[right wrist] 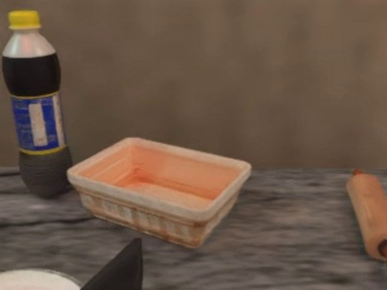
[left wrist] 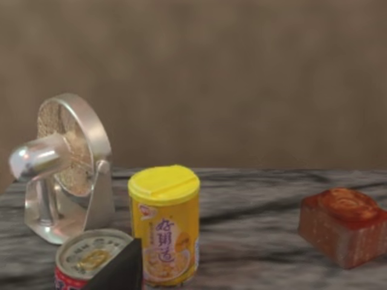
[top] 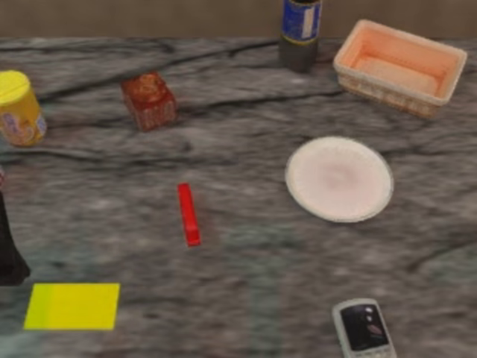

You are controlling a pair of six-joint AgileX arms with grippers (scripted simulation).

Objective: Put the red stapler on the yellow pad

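Top view: red stapler (top: 188, 214) lies near the bench (top: 246, 253) centre, long axis running roughly near-to-far w/ a slight tilt, untouched. Yellow pad (top: 72, 306) sits flat at the near-left corner, well apart from the stapler, down and to the left of it. Left arm (top: 9, 250) shows only as a dark shape at the left edge, just beside the pad; its hand is not visible here. Right arm is out of shot, so the left arm looks the nearer one for the pick. Open bench btwn stapler and pad; brownish-red box (top: 149, 100), yellow-lidded canister (top: 19, 108), white plate (top: 339, 178), basket (top: 400, 67), bottle (top: 300, 30) and phone (top: 364, 328) all stand clear of that path. Left wrist view: canister, a tin (left wrist: 91, 260), a small metal fan (left wrist: 63, 166) and the box; a dark finger tip (left wrist: 118, 269) only, so can't tell if the left hand is wide or narrow; stapler not seen. Right wrist view: basket, bottle, a rolling pin (right wrist: 369, 211); again one dark finger tip (right wrist: 121, 269), hand state unclear.
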